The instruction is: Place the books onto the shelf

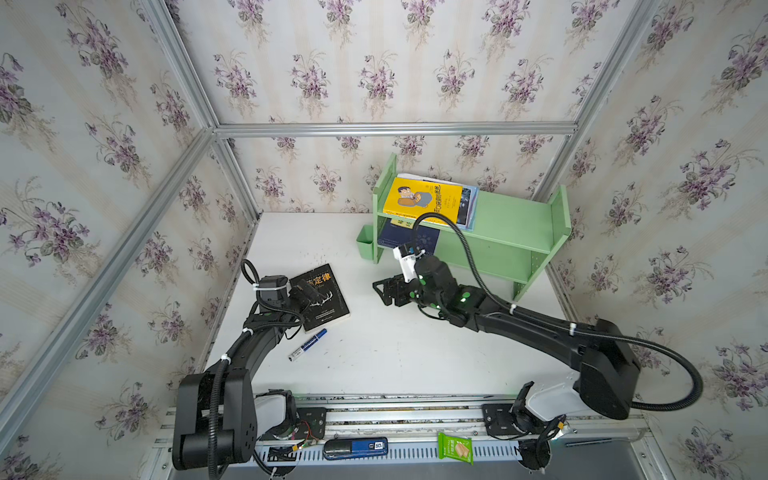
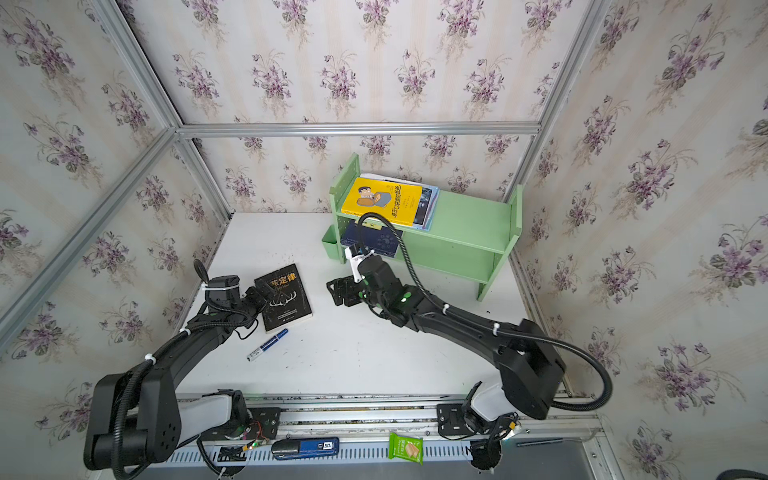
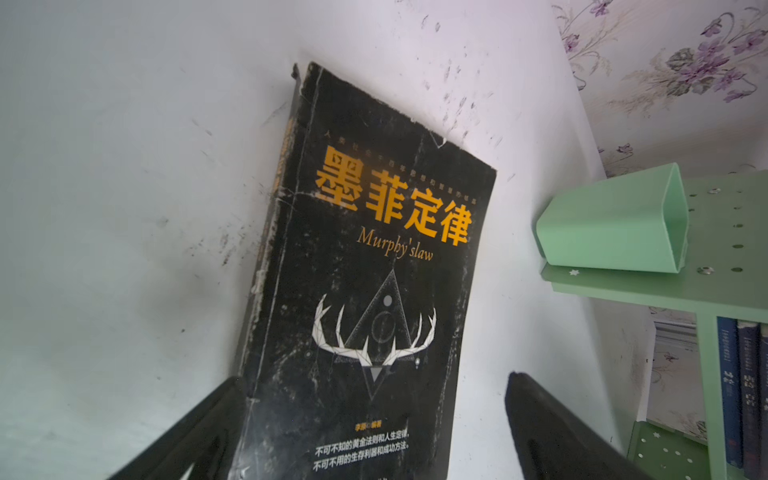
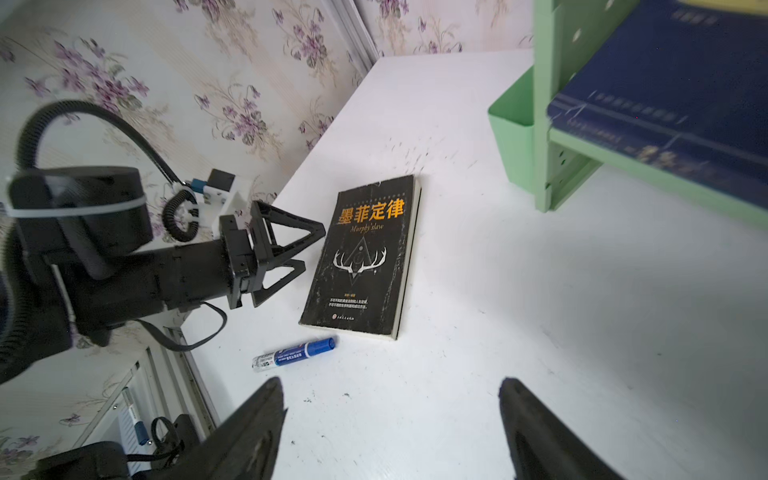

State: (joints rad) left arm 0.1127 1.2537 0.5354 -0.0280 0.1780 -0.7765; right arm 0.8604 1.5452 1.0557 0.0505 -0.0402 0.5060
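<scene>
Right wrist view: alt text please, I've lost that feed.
A black antler-cover book lies flat on the white table, with the open left gripper close at one long edge and a blue marker pen just off one short end. The green shelf stands beyond, navy books on its lower tier; the right gripper is open and empty in the foreground.

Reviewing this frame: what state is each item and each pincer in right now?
Black antler-cover paperback: flat on table, cover up, unshelved.
Yellow cartoon-man paperback: flat atop top-tier stack.
Navy paperbacks: stacked flat on lower tier.
Pale green two-tier shelf: upright.
Blue marker pen: capped, lying on table.
Left pincer: open, at the black paperback's spine edge.
Right pincer: open, empty.
</scene>
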